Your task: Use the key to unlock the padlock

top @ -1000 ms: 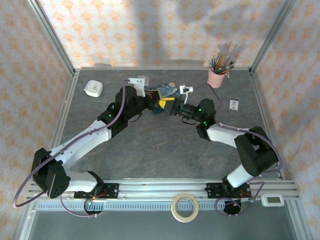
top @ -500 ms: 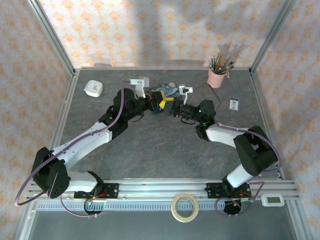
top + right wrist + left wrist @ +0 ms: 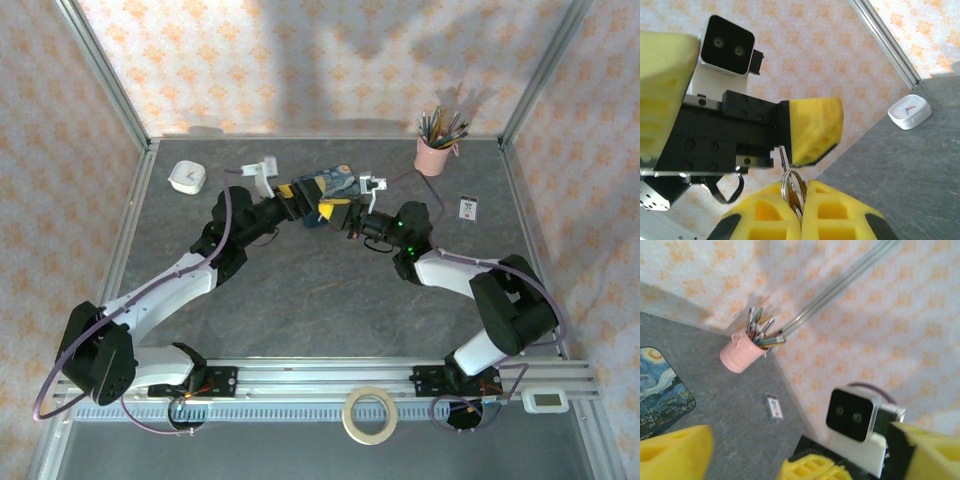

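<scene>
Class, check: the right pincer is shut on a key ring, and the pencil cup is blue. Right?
No: the pencil cup is pink, not blue, as the top external view shows. The right pincer is shut on the key ring.

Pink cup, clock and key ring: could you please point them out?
pink cup (image 3: 741, 356), left wrist view, side wall.
clock (image 3: 909, 111), right wrist view, face.
key ring (image 3: 792, 186), right wrist view, metal loop.

I'm looking at a robot lab booth: metal frame posts (image 3: 105, 75) are holding patterned wall panels (image 3: 300, 60) around a grey table (image 3: 320, 300).
</scene>
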{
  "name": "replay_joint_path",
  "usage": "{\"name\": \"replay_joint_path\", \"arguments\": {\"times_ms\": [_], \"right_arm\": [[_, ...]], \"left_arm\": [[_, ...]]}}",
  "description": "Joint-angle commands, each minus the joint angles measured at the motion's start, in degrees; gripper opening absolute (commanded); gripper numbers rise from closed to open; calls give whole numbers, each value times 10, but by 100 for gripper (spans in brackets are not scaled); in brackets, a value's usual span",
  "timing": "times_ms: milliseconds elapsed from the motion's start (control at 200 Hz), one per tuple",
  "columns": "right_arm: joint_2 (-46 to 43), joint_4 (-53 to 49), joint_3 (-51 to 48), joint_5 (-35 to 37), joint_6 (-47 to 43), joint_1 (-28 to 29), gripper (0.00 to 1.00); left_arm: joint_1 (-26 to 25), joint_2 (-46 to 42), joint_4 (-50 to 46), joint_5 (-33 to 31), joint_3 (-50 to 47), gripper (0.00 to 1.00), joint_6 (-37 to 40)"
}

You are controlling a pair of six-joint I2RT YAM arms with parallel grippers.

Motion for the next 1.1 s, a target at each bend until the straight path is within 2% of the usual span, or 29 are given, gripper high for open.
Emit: {"name": "replay_joint_path", "arguments": {"times_ms": [0, 205, 390, 435, 525, 636, 736, 1096], "right_arm": [[-37, -52, 0, 19, -70, 2, 0], [-67, -148, 9, 55, -157, 11, 0], [-71, -160, 13, 57, -165, 12, 0], [-70, -162, 13, 57, -164, 12, 0], [-70, -156, 14, 51, -153, 12, 0], [-70, -140, 15, 39, -128, 12, 0], [-73, -126, 14, 31, -109, 11, 0], [-57, -104, 15, 21, -80, 9, 0]], "left_arm": [[21, -17, 90, 20, -30, 92, -59], [28, 8, 158, 62, -50, 77, -92], [21, 36, 220, 103, -54, 73, -98], [17, 45, 233, 112, -52, 69, -96], [6, 59, 202, 119, -37, 60, -65], [-10, 69, 133, 103, -21, 60, -13], [-14, 70, 123, 95, -26, 57, 0], [-19, 65, 119, 93, -28, 8, 12]]}}
